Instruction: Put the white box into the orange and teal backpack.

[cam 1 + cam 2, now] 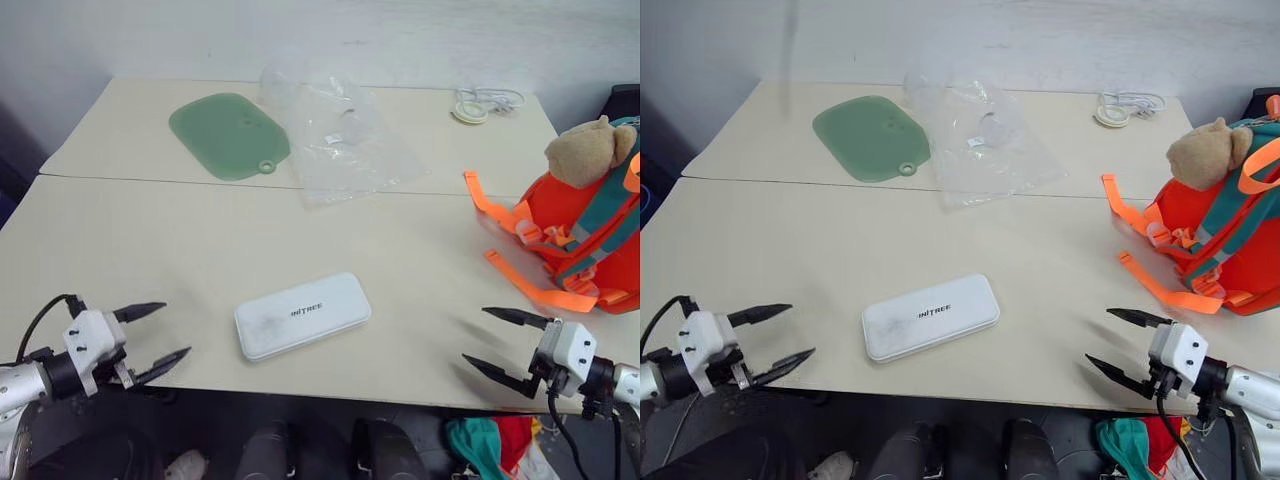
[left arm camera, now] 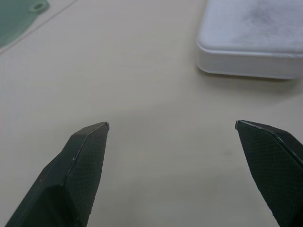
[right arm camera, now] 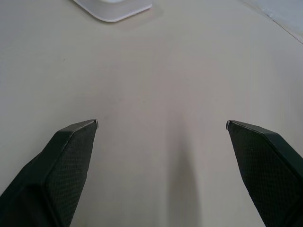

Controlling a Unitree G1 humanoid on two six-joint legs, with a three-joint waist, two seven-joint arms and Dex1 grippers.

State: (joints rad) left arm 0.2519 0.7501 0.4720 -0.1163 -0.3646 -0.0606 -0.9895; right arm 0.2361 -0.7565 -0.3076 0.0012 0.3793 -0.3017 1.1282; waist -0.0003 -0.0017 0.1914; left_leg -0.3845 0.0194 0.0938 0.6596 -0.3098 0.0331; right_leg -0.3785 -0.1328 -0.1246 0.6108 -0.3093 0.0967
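Both end effectors, left (image 1: 165, 332) and right (image 1: 488, 340), hover wide open and empty at the near tabletop (image 1: 140, 250) edge. The white box (image 1: 302, 315) lies flat between them. Farther right, the orange and teal backpack (image 1: 590, 225) stands apart, straps spread.

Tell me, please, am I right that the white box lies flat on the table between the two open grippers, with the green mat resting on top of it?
Not quite: the green mat is not on the white box; it lies apart, far back on the table, as the left eye view shows. The box does lie flat between the open left gripper and right gripper.
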